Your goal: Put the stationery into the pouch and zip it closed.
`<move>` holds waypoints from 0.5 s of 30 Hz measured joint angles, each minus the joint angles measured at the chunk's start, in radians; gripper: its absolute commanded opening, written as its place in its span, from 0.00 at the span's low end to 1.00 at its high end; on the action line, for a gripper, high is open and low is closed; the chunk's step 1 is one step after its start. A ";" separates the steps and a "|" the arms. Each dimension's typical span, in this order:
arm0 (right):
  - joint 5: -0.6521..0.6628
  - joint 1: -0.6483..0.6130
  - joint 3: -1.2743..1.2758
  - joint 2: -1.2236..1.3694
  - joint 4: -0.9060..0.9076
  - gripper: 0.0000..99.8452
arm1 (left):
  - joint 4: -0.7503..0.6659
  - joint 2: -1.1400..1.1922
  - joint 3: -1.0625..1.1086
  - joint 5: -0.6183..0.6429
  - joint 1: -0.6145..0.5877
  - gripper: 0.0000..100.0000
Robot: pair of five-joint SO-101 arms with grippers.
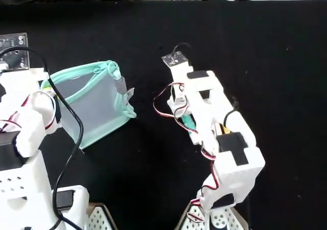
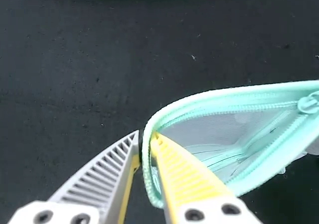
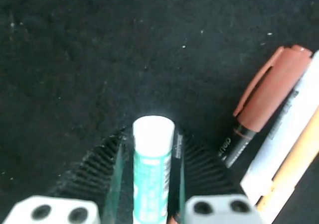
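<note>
- The left gripper (image 2: 145, 135) was clenched on the rim of the pouch (image 2: 234, 129), one finger inside the mouth and one outside. Judging by this, the pinch was there to keep the mouth lifted and gaping so that things could be dropped in.
- The pouch's zip lay open along the rim, with its pull (image 2: 309, 104) at the end away from that gripper.
- The right gripper (image 3: 152, 130) was grasping a white-capped glue stick (image 3: 153, 154) lengthwise between its fingers, cap forward. This was probably the next item bound for the pouch.
- Just beside it on the table (image 3: 75, 45) lay a brown marker (image 3: 266, 97), a white pen (image 3: 286, 129) and an orange pen (image 3: 294, 169), packed side by side and not yet stowed.
- From above, the left arm (image 1: 25, 133) stood at the pouch's left corner. The right arm (image 1: 219, 133) was folded low over the table, well apart from the pouch, its gripper pointing toward the table's far side.
</note>
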 measured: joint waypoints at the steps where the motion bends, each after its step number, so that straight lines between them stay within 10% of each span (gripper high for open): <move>1: 0.000 0.002 0.000 -0.006 0.008 0.02 | 0.000 0.000 0.000 0.000 0.000 0.03; 15: 0.138 -0.209 0.183 -0.186 0.127 0.10 | 0.000 0.000 0.000 0.000 0.000 0.03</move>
